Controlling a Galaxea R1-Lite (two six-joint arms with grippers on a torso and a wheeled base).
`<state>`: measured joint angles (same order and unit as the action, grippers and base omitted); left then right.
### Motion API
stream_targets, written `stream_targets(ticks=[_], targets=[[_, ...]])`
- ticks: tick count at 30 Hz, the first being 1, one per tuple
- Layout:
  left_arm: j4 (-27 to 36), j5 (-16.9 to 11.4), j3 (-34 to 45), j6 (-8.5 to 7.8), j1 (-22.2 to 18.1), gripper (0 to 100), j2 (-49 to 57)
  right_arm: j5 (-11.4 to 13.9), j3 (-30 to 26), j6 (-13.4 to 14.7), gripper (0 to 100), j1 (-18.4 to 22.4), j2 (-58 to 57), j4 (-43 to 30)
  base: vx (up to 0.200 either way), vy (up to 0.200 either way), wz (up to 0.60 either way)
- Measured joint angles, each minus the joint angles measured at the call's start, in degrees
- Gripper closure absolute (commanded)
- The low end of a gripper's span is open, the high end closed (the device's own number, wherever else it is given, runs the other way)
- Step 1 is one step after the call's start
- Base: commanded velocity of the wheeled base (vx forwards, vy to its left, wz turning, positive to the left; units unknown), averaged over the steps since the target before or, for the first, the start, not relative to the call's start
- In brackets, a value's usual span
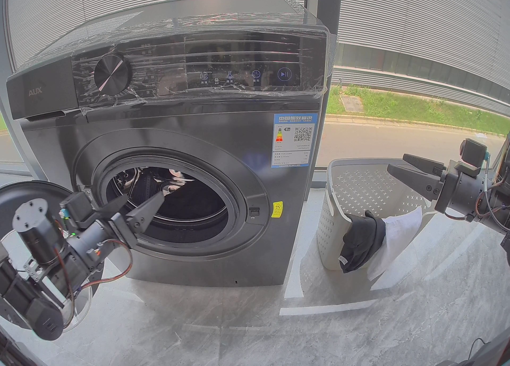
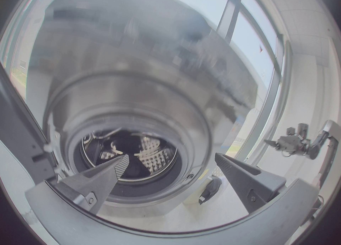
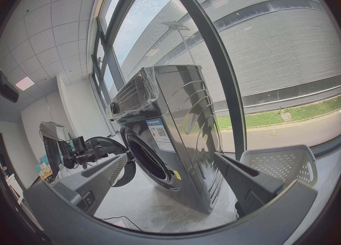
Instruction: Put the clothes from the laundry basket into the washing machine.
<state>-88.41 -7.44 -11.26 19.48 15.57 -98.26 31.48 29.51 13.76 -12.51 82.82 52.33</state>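
- Head view: on the grey stone floor (image 1: 329, 330), the washing machine (image 1: 212, 117) stood open; clothes (image 1: 364, 237) hung over the laundry basket (image 1: 366, 184) rim; left gripper (image 1: 144, 198) and right gripper (image 1: 397, 162) had fingers spread.
- Left wrist view: the perforated drum (image 2: 152, 155) showed.
- Right wrist view: tiled ceiling (image 3: 42, 25) and a tall window (image 3: 284, 61) showed.

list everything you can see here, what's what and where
washing machine: 1, dark grey, by the window
door: 1, dark, round, swung open left of the drum
laundry basket: 1, white, on the floor right of the machine
black garment: 1, black, draped over the basket's front rim
white garment: 1, white, same rim, beside the black one
floor: 1, grey, marbled
left tool: 1, grey, open, empty, before the drum opening
right tool: 1, grey, open, empty, raised by the basket
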Motion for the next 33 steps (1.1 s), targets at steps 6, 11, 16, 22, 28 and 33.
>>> stream_targets(ticks=[6,11,16,22,28,33], targets=[[0.20,-1.54,5.56,-1.52,-3.96,0,14.03,0.05,-1.66,0.20,0,-0.13,-2.93,0.02,0.000,0.000,0.00],[3.85,-7.06,8.44,-4.86,-11.13,0,24.17,0.35,-3.45,0.20,0,-0.17,-5.62,0.02,0.000,0.000,0.00],[15.80,-10.70,9.86,-8.11,-15.47,0,37.60,0.84,-4.92,0.06,0,-0.20,-8.41,0.02,0.000,0.000,0.00],[37.08,-12.13,10.22,-9.80,-17.47,0,54.38,1.19,-5.81,0.02,0,-0.20,-11.13,0.02,0.000,0.000,0.00],[59.92,-10.29,9.97,-11.98,-18.43,0,69.95,1.50,-6.30,0.05,0,-0.17,-13.23,0.02,0.000,0.000,0.00],[77.08,-5.28,10.23,-13.69,-18.98,0,79.65,1.67,-6.62,0.00,0,-0.13,-14.74,0.00,0.000,0.000,0.00]])
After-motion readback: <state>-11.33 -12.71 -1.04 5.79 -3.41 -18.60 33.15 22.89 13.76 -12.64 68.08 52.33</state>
